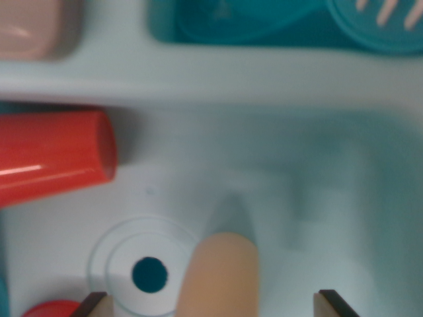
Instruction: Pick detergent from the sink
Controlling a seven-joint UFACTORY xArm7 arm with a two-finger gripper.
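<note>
Where the tool [211,305] gapes, smooth rounded detergent [218,277].

Soft even light, heavy close-range blur

The sink [277,191] basin was pale mint-white, with a dark teal drain hole [149,274] ringed in white. Between the end effector's [211,305] tan, dark-edged fingertips [328,302] sat a plain peach-coloured object [218,277]. To the wrist view's left lay a glossy red cup [53,158]. Beyond the rim were a teal tray [264,23] and a pink object [36,26].
</note>
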